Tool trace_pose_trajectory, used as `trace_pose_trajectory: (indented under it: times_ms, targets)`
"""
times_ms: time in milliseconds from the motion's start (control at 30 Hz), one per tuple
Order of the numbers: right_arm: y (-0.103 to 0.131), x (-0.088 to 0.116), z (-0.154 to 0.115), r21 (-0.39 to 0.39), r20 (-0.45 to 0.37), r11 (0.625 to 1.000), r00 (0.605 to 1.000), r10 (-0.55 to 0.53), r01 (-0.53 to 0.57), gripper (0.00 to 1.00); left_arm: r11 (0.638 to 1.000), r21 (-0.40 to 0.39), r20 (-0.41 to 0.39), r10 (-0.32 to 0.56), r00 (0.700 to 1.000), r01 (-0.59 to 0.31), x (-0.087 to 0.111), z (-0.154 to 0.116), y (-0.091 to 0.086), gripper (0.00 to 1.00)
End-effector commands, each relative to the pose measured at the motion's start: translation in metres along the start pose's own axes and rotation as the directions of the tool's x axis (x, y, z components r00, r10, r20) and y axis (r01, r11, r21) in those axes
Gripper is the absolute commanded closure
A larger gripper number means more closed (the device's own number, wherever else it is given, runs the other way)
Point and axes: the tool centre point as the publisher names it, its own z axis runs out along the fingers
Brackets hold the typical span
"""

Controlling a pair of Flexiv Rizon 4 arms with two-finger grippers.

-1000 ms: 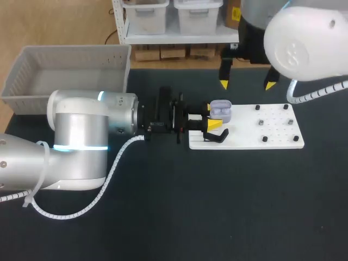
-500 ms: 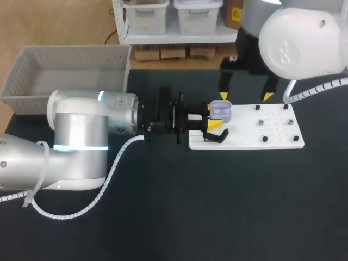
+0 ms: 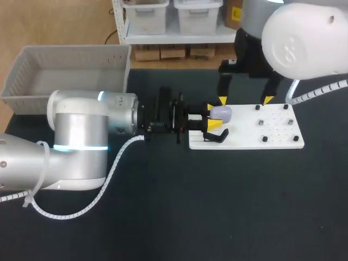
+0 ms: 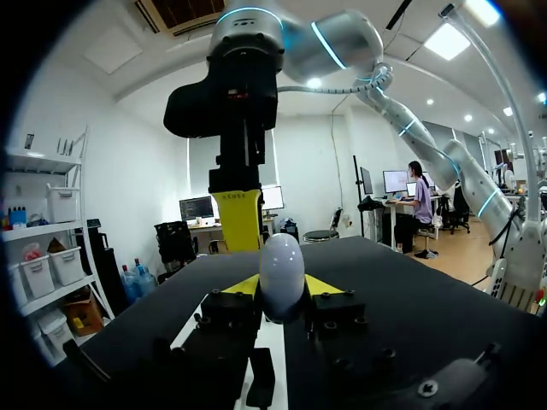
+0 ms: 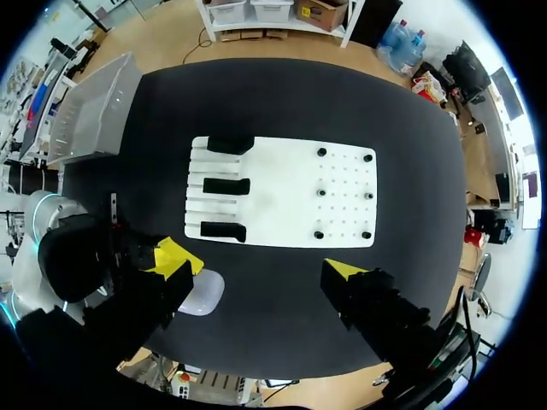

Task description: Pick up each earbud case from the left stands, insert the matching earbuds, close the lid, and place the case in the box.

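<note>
Earbud case (image 3: 221,113), pale lavender, rounded, seemingly closed, sits pinched between the left gripper's (image 3: 215,117) 2 yellow tips over the white board's (image 3: 277,138) left edge; right gripper (image 3: 244,100) hangs spread above.

Pale lilac earbud case (image 3: 222,112), lid shut, clamped in left hand (image 3: 212,116).
</note>
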Motion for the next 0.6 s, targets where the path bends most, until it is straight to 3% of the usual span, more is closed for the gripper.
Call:
trace_pose_trajectory:
  times_ms: [33,233,367,467,600]
  targets:
    - [-0.006,0.007,-0.004,0.009,0.043,1.000,0.999,0.013,-0.013,0.00,1.000,-0.006,0.001,0.003,1.000,-0.003,0.000,0.000,-0.002,1.00]
    - [-0.017,0.013,-0.037,0.021,0.195,0.998,0.979,0.061,-0.066,0.00,1.000,-0.006,0.001,0.003,1.000,-0.003,0.000,0.000,-0.002,1.00]
    - [-0.023,0.030,-0.069,0.018,0.277,0.998,0.960,0.053,-0.061,0.00,1.000,0.001,-0.032,-0.018,0.999,0.018,-0.001,-0.004,-0.004,1.00]
    - [-0.028,0.046,-0.087,0.005,0.318,0.998,0.946,0.058,-0.063,0.00,0.998,0.000,-0.052,-0.064,0.997,0.064,-0.010,-0.012,-0.011,1.00]
    - [-0.032,0.056,-0.096,-0.009,0.340,0.997,0.938,0.070,-0.071,0.00,0.990,-0.067,-0.011,-0.121,0.993,0.120,-0.027,-0.033,-0.015,1.00]
